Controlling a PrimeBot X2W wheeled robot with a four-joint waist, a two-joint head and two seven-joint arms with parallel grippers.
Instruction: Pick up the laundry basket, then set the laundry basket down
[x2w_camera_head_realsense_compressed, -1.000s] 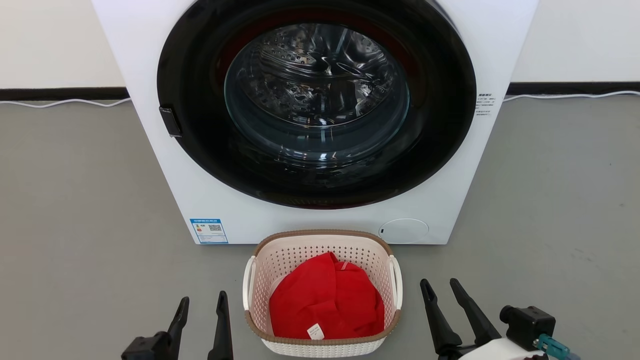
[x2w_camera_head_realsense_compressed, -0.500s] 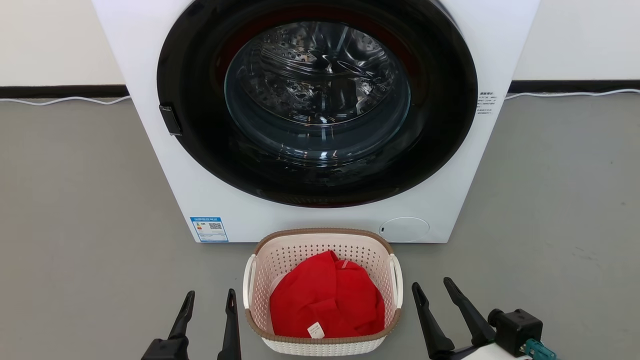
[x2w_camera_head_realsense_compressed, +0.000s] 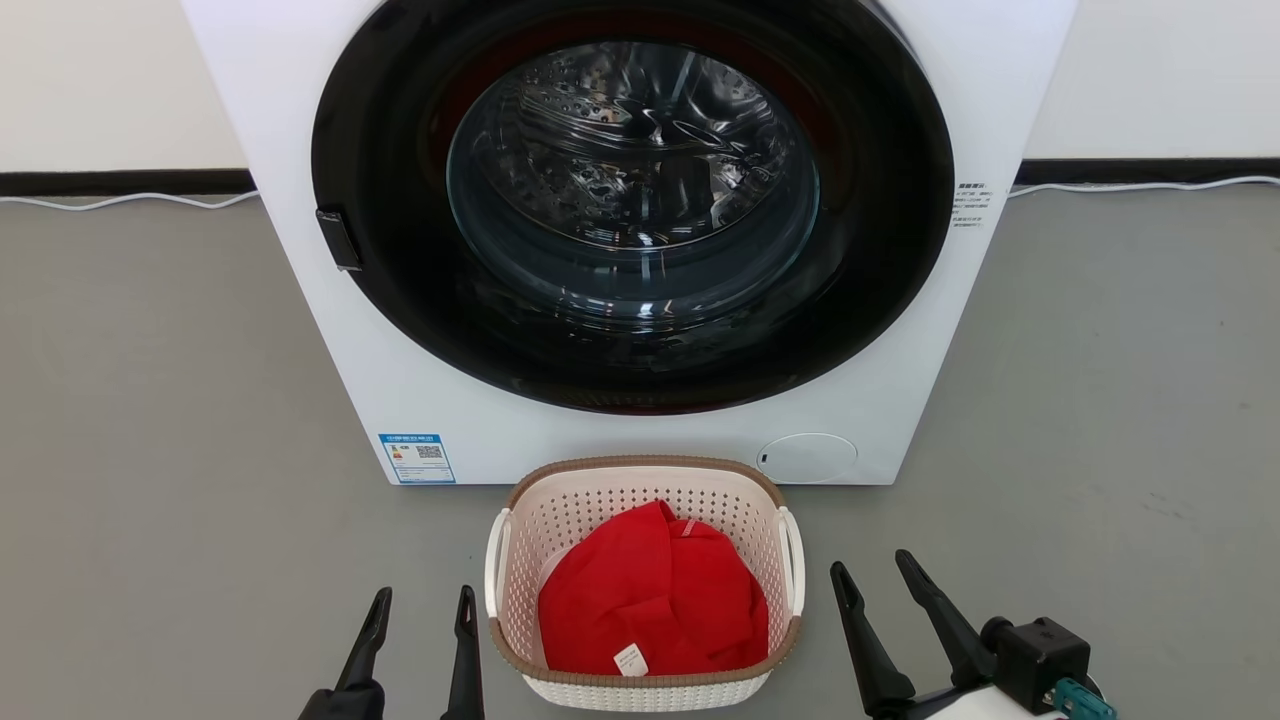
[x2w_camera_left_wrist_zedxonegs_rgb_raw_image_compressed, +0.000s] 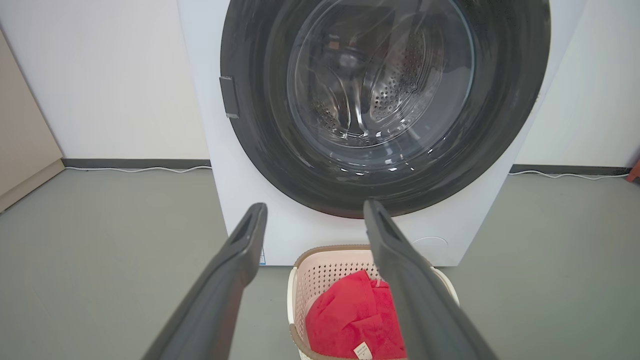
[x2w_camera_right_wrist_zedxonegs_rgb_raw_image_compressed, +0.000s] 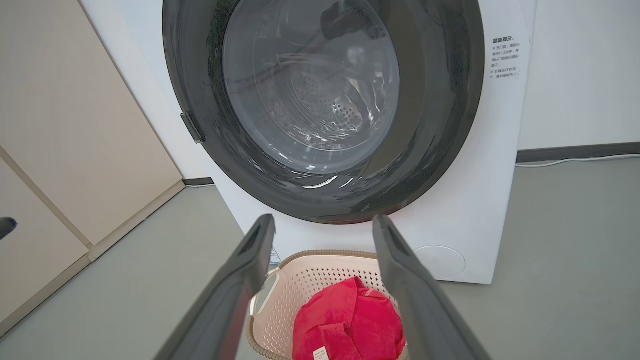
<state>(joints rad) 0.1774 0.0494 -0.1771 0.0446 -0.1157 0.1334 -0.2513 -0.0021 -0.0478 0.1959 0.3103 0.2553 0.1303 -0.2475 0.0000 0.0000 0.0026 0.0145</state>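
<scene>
Closing in on target.

Head view: left claw (x2w_camera_head_realsense_compressed: 423, 595) has shifted only very slightly inward over last second and is now just beside left handle of laundry basket (x2w_camera_head_realsense_compressed: 640, 468). Right claw (x2w_camera_head_realsense_compressed: 872, 565) is near right handle, hardly shifted. Both claws spread wide, empty. Basket unmoved on floor (x2w_camera_head_realsense_compressed: 180, 450) before washer (x2w_camera_head_realsense_compressed: 600, 450), red garment (x2w_camera_head_realsense_compressed: 655, 590) inside.

Left wrist view: basket low, partly behind right finger.

Right wrist view: basket low between fingers.

Judgement: approach phase, claws flanking, no contact or lift yet.

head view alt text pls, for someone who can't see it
A small cream laundry basket holding a red cloth sits on the grey floor before a white front-loading washer. The left gripper and right gripper, both open, flank it, holding nothing.
</scene>
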